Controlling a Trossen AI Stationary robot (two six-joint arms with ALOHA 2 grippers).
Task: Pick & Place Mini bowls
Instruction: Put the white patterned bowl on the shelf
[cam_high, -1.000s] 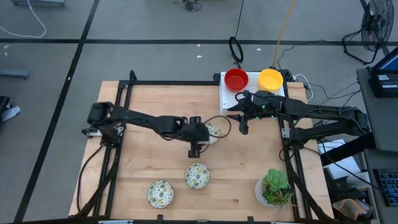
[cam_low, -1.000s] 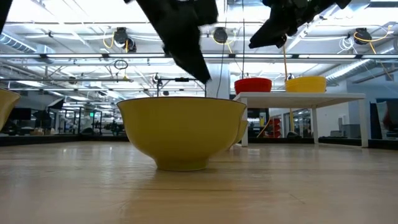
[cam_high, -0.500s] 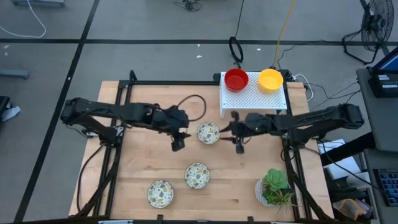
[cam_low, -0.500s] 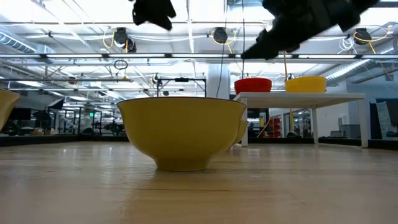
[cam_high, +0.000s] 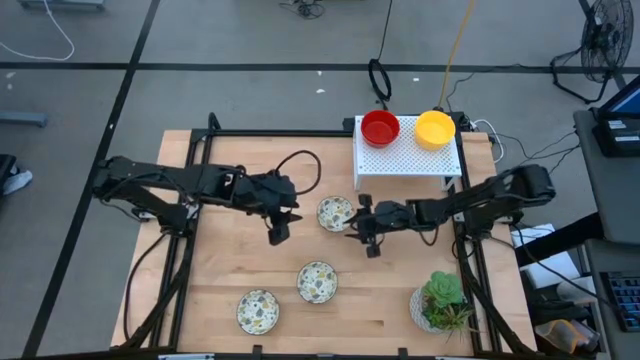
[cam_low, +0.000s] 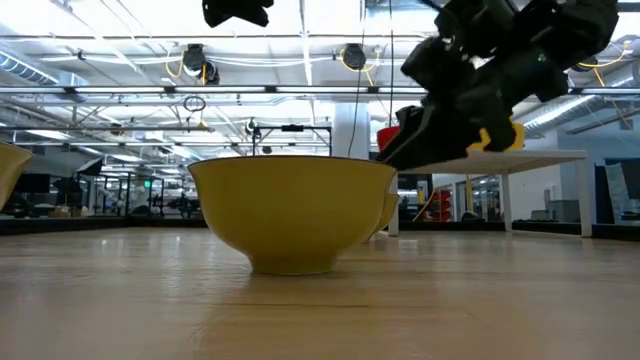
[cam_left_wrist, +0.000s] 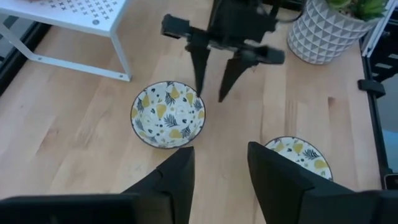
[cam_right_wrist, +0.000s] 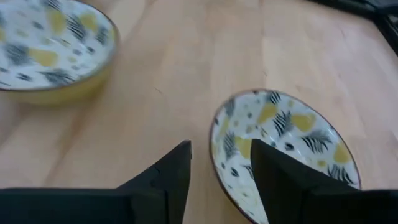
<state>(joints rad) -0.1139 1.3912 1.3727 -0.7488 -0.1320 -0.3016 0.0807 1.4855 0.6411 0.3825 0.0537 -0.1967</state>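
Observation:
A whitish mini bowl with a dark and yellow pattern (cam_high: 335, 212) (cam_left_wrist: 168, 114) (cam_right_wrist: 286, 149) stands on its base mid-table. My right gripper (cam_high: 371, 245) (cam_left_wrist: 210, 96) (cam_right_wrist: 217, 168) hangs open at its right side, fingers slanting left, with the bowl's rim showing between them in the right wrist view. In the low view it (cam_low: 392, 158) is clear of the table. My left gripper (cam_high: 276, 235) (cam_left_wrist: 217, 168) is open, to the bowl's left and higher up. Two more patterned bowls (cam_high: 317, 282) (cam_high: 258, 311) stand nearer. A red bowl (cam_high: 380, 127) and a yellow bowl (cam_high: 435, 128) stand on the rack.
The white perforated rack (cam_high: 408, 158) stands at the far right of the table. A white pot with a green plant (cam_high: 440, 302) stands at the near right corner. Bare wood lies between the middle bowl and the two near bowls.
My left gripper has drawn back from the middle bowl toward the table's left and risen. My right gripper has come from the rack's front edge toward the near-left and sunk down beside that bowl's right side. The bowls have stayed where they were.

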